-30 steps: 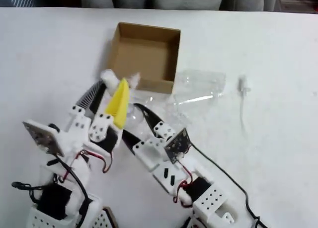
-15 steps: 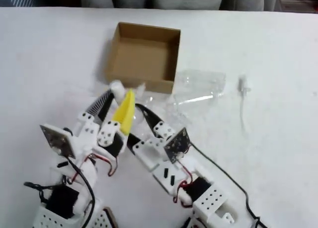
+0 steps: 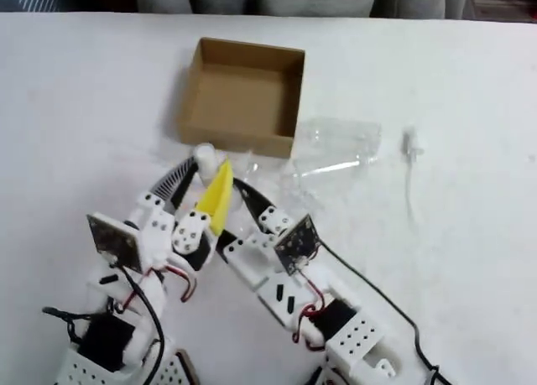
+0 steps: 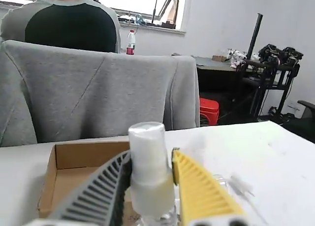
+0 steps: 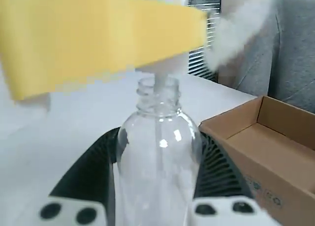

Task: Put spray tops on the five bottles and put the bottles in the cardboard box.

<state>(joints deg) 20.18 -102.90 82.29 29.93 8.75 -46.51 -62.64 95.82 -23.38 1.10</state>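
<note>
My left gripper point(image 4: 150, 154), one finger yellow and one grey and ribbed, is shut on a white spray top point(image 4: 147, 172). In the high view that spray top point(image 3: 205, 156) is just in front of the cardboard box point(image 3: 243, 96). My right gripper point(image 5: 157, 137) has its black fingers shut on an upright clear bottle point(image 5: 157, 152). The left gripper's yellow finger point(image 5: 98, 34) hangs right above the bottle's open neck, and the top's thin tube point(image 5: 160, 83) dips into it. Another clear bottle point(image 3: 336, 143) lies on the table right of the box. A loose spray top point(image 3: 410, 146) lies farther right.
The box point(image 5: 266, 137) is open and shows nothing inside. Both arms point(image 3: 277, 259) crowd the table's near middle, with cables trailing to the front edge. A grey upholstered chair back point(image 4: 98, 93) stands beyond the table's far edge.
The left arm has carried the spray top rightward and toward the near side, away from the box's front wall, to above the bottle held by the right gripper. The right arm stays put.
</note>
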